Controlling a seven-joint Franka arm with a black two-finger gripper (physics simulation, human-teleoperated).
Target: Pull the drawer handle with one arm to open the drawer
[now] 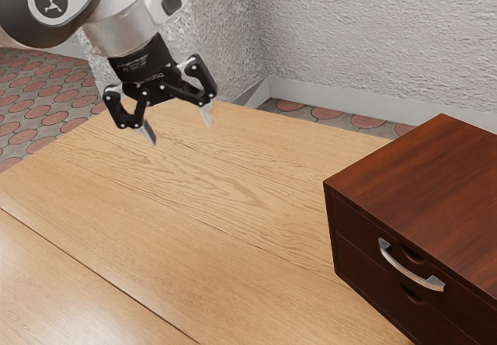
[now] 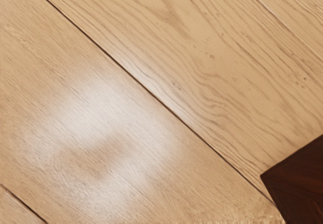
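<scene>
Fingers [image 1: 178, 128] spread wide, grasping nothing, hovering above worktop [image 1: 194, 228]. Drawer handle [image 1: 410, 266] well apart from fingers, toward exterior view's right, untouched, on dark cabinet [image 1: 423, 170] front.

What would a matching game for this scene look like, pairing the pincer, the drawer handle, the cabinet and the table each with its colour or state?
Things:
1. pincer
2. drawer handle
3. cabinet
4. table

Descriptions:
A. light wood with visible grain
B. black, open, hanging in the air above the table
C. silvery and curved
D. dark reddish-brown wood

Pairs: 1-B; 2-C; 3-D; 4-A.
</scene>
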